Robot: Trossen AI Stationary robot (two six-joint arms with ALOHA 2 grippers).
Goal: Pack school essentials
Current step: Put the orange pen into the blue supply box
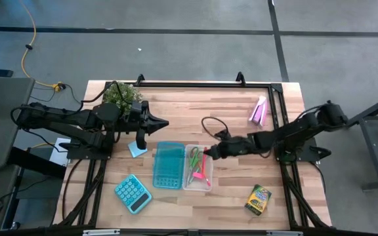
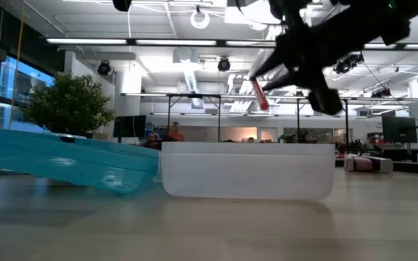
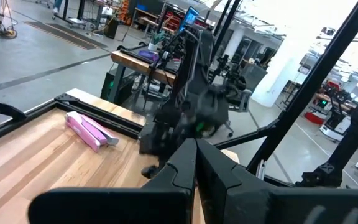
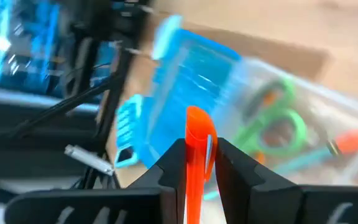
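Gripping the pink marker (image 4: 197,155) between its closed fingers, the right tool (image 1: 210,155) hangs above the clear tray (image 1: 198,181) near the middle of the wooden tabletop (image 1: 241,111); the low view shows the marker tilted and raised clear of the tray's rim. Inside the tray lie the green-handled scissors (image 1: 195,162) and thin pencils (image 1: 197,176). A blue lid (image 1: 168,165) lies just beside the tray on the left-arm side, one edge lifted in the low view. The left tool (image 1: 161,122) is shut and empty, held above the tabletop near a small potted plant (image 1: 122,96) at the far edge. The light-blue square note pad (image 1: 136,149) sits on the tabletop below the left arm, beside the lid. The teal calculator (image 1: 132,193) lies near the front edge on the left-arm side. The yellow-green crayon box (image 1: 258,199) lies near the front edge on the right-arm side, well apart from the tray. A pink-and-purple stapler rests near the far right corner.
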